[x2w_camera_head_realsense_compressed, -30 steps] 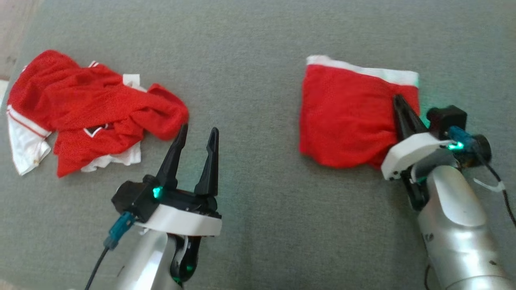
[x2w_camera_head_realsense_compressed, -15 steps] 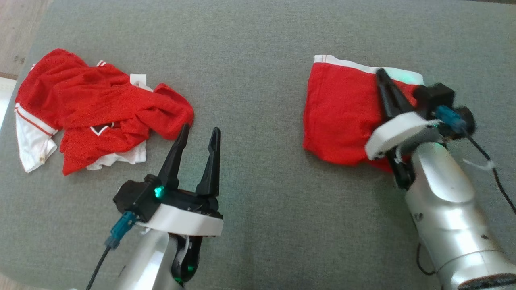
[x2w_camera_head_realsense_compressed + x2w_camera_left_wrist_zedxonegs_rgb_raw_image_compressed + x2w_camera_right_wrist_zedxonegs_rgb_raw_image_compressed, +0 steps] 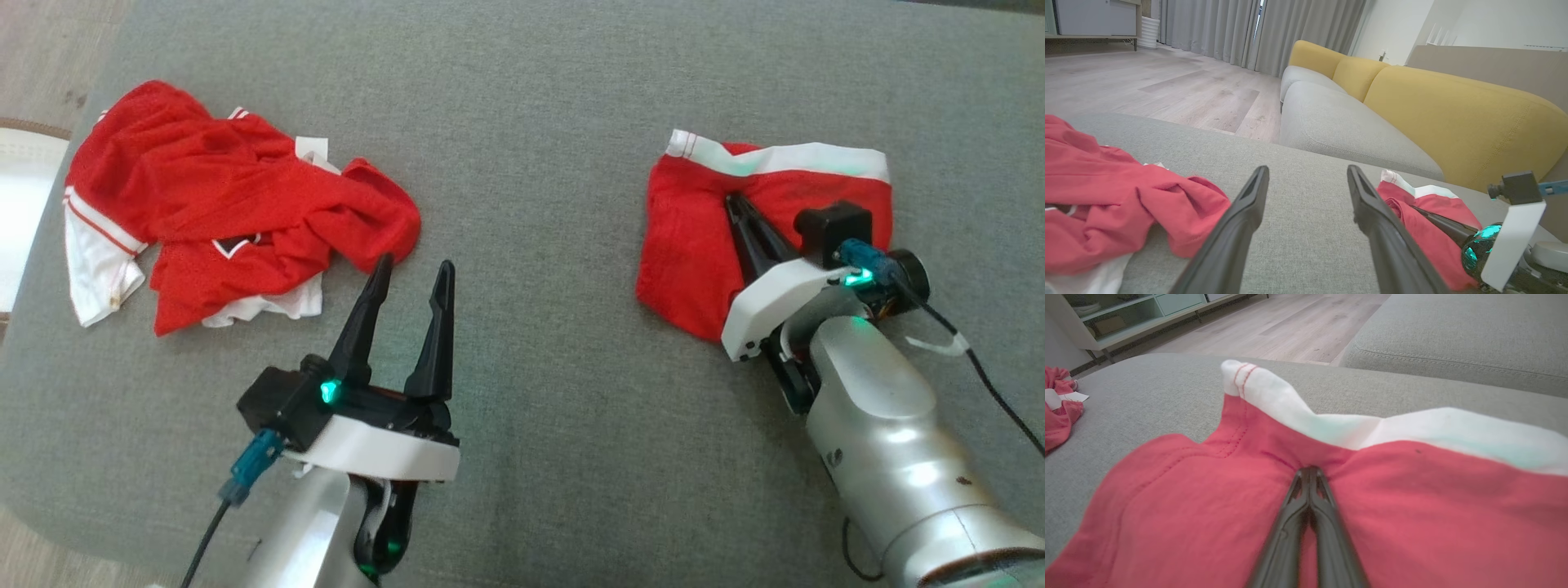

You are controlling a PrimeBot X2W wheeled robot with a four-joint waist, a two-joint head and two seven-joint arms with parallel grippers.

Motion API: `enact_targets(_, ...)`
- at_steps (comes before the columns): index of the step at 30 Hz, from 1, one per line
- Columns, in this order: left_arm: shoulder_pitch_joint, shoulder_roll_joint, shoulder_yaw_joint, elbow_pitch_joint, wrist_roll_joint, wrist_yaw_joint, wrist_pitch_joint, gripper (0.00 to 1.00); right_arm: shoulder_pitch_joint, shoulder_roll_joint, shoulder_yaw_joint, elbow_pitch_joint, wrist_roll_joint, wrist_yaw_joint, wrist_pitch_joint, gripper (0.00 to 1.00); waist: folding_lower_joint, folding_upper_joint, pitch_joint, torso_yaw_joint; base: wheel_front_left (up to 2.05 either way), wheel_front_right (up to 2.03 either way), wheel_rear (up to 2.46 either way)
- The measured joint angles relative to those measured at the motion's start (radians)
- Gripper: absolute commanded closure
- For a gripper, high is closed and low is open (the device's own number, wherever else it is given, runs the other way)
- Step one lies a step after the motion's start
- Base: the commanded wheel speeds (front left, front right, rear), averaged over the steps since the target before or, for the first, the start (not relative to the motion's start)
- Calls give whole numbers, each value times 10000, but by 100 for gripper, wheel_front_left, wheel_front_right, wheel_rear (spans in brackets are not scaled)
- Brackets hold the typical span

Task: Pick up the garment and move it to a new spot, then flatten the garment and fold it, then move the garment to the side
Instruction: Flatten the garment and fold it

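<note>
I can't read any writing from here. The crumpled red-and-white heap point(image 3: 237, 204) at far left shows a small white tag point(image 3: 312, 149) and a white-edged patch point(image 3: 235, 245), both too small to make out. The garment point(image 3: 694, 245) carries only a white band point(image 3: 792, 157) with red stitching along its far edge. It lies folded on the right of the grey cushion point(image 3: 531, 122), well apart from the heap. My right jaws are closed tight, tips down on the red cloth just on the near side of the band. The fabric puckers in toward them, so I take them to be pinching it. My left jaws stand wide with nothing between them, low over the middle of the cushion. Their left fingertip point(image 3: 384, 263) is just beside the heap's near right corner; I cannot tell whether it touches. A black cable point(image 3: 988, 392) trails off the right wrist above the cushion. Beyond the cushion I see a grey-and-yellow sofa point(image 3: 1453, 110), wooden floor point(image 3: 1167, 77), grey curtains point(image 3: 1220, 28) and a pale shelf unit point(image 3: 1126, 310).
</note>
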Motion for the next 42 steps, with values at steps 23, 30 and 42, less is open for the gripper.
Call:
enact_targets(23,51,2,336,-10,6,48,0,0,527,-19,1914,-792,1879,0,-15,100,0,0,-392,-188,0,0,0)
enact_targets(30,303,8,614,-297,558,-40,0,0,670,-21,291,-2437,953,0,-15,100,0,0,-705,-836,0,0,0)
enact_targets(42,643,2,1329,-581,644,-102,0,0,3869,48,-1994,-6128,-261,0,-44,0,-1,0,-1384,-2253,0,0,0)
